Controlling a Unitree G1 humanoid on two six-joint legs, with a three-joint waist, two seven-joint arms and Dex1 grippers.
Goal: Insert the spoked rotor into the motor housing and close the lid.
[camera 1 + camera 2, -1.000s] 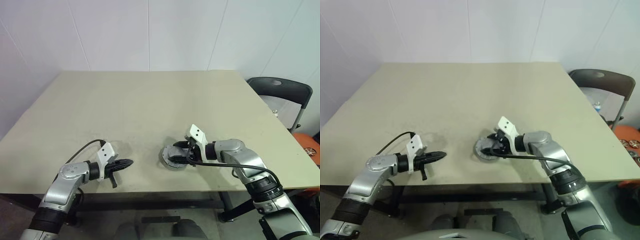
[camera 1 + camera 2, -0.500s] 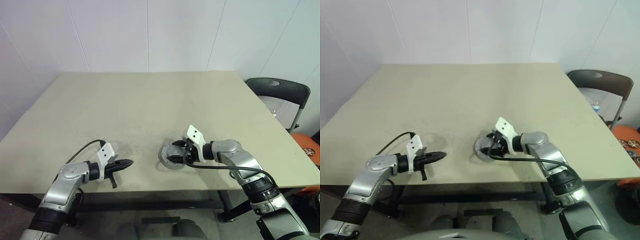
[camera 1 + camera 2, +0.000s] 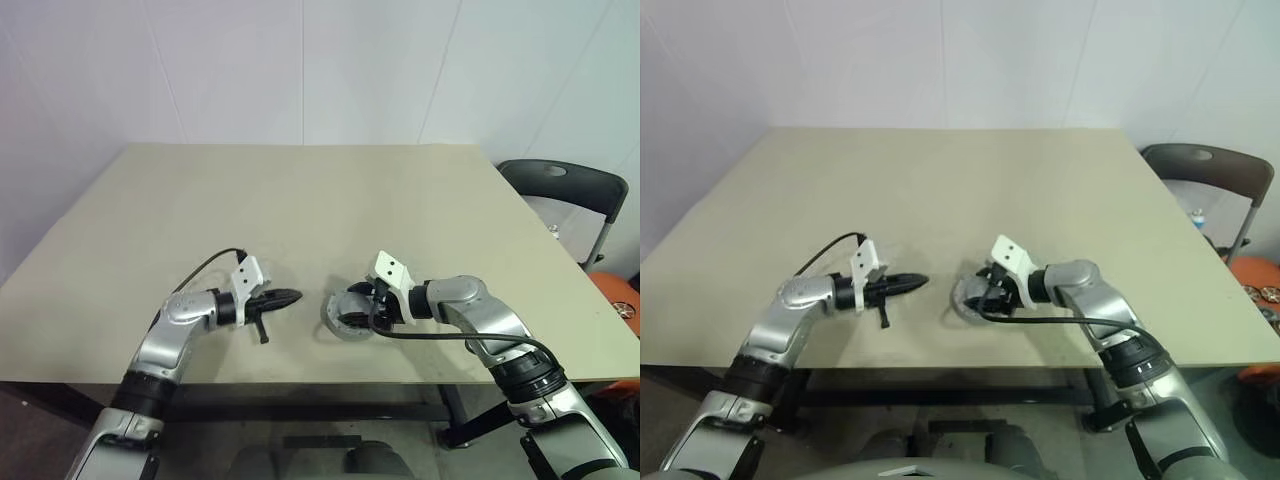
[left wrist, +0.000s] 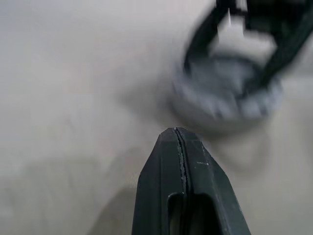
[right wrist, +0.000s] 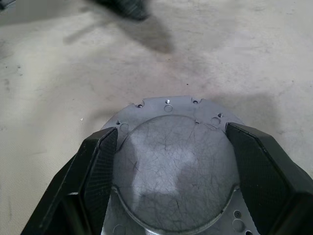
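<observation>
No readable text, label, brand or number appears anywhere (nothing legible on any surface).

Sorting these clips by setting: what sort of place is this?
Probably a plain lab or workshop room: a bare beige rectangular table against blank white wall panels, with a dark grey folding chair beside it and a round grey metal motor part on the table.

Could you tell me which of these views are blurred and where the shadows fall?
Left wrist view: the round grey assembly and right end effector are smeared, while the shut left end effector is sharp. Right wrist view: crisp on the grey disc; a blurred dark shape with its shadow lies on the table. Head views: sharp, evenly lit.
</observation>
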